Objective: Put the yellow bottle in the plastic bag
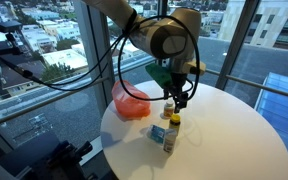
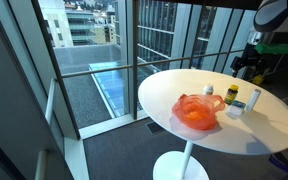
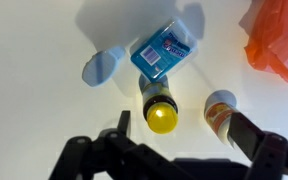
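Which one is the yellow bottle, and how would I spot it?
Find the round white table by the big windows, then the orange plastic bag lying on it. Beside the bag is a little group: a teal box and three small bottles. The yellow bottle has the bright yellow cap and stands right next to the teal box; the other two have pale tops.

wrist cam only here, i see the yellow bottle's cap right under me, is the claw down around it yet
observer: not yet. In an exterior view the claw hangs over the yellow bottle, above its cap rather than down around its body.
operator: ok, and the bag, i only get one corner of it
observer: the whole plastic bag lies crumpled in a low heap on the round table, close to the rim. I cannot tell where its mouth is.
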### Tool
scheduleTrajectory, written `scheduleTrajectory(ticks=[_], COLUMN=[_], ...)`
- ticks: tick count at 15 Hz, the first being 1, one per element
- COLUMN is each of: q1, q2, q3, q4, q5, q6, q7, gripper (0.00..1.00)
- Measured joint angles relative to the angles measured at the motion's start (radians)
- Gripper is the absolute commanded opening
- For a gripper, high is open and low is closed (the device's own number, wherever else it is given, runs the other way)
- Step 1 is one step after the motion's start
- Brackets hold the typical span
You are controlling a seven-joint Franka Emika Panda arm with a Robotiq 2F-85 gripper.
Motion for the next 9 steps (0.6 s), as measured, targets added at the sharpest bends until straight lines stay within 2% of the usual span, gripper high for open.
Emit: scheduleTrajectory(ticks=[9], q1=[-0.008], q2=[0.124], q3=[0.0], q4=[0.003], q5=[0.01], q6=[0.137], q7=[-0.032], gripper=[1.0])
